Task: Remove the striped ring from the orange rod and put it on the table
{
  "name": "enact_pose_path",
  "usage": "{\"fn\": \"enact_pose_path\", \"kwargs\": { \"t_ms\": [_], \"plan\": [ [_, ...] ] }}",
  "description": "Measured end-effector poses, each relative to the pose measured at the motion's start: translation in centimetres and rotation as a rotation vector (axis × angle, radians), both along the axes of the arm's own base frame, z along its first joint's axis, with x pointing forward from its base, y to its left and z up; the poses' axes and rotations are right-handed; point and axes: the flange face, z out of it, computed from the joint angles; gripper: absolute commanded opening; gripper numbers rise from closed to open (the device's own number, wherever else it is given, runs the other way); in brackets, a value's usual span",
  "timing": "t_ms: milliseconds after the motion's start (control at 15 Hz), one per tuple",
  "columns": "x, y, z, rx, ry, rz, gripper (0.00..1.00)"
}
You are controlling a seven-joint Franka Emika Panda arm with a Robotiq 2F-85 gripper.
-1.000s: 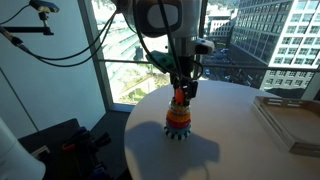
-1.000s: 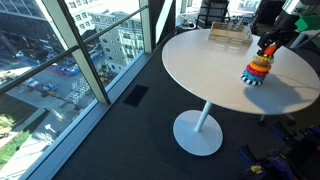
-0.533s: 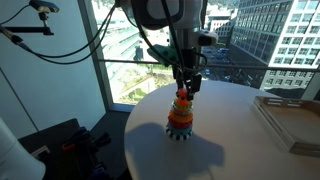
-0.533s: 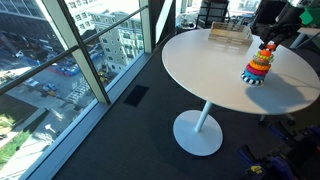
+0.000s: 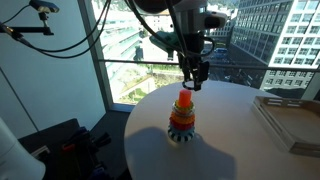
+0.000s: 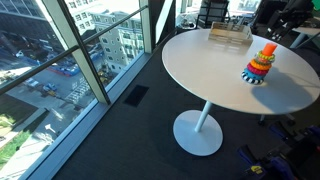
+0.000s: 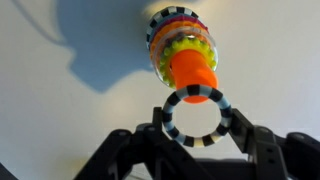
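In the wrist view the gripper (image 7: 197,128) comes in from the bottom of the frame. Its two dark fingers (image 7: 146,140) pinch the striped ring (image 7: 169,124) by opposite sides of its outer rim. The ring sits low in the middle of that frame, clear of the orange rod (image 7: 193,72), whose rounded top shows just beyond the ring's upper rim. The rod stands inside the remaining stack of rings (image 7: 181,40) in the upper middle. In an exterior view the gripper (image 5: 193,84) hangs above the rod (image 5: 184,100) at the centre of the frame. The ring itself is small but can be made out there.

The ring looks like a light, stiff plastic part, so it should neither sag nor bend in the grasp. Its rounded rim probably gives the pads little bite, and smooth plastic could twist or slip if squeezed off-centre. The present hold across the width, with the hole left free, seems the sound one.

The white table (image 5: 235,150) has bare surface around the toy, short of the tray (image 5: 292,117) at the right edge. Setting the ring down flat and low would keep it from rolling off on its edge.
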Motion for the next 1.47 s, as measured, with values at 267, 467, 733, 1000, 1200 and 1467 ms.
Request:
{"fn": "enact_pose_path", "kwargs": {
  "t_ms": [267,467,733,1000,1200,1467],
  "plan": [
    [-0.9,-2.7,0.6,0.003,0.0,-0.055,0.41],
    [-2.1,-4.9,0.0,0.014,0.028,-0.1,0.41],
    [-3.4,-7.2,-1.9,0.035,0.09,-0.15,0.41],
    [-4.5,-8.6,-4.6,0.059,0.168,-0.179,0.41],
    [-4.8,-9.1,-6.9,0.056,0.225,-0.174,0.41],
    [-4.9,-9.2,-10.4,0.041,0.306,-0.155,0.41]
  ]
}}
